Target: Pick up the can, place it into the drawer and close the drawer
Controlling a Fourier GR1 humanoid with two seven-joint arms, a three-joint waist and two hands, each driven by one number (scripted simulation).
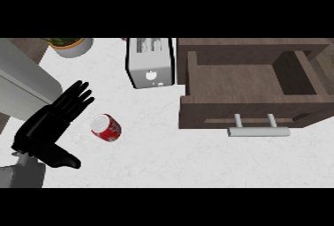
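A red can with a pale top stands upright on the white counter, left of the middle. My left hand is just to its left, palm down and open, with straight fingers pointing up and to the right; the thumb sticks out below the can. Hand and can do not touch. The dark wooden drawer stands pulled open at the right, its inside bare. Its metal handle faces the near side. My right hand is out of view.
A silver toaster stands at the back, just left of the drawer. A potted plant sits at the back left. A large grey rounded body fills the left edge. White counter lies between can and drawer.
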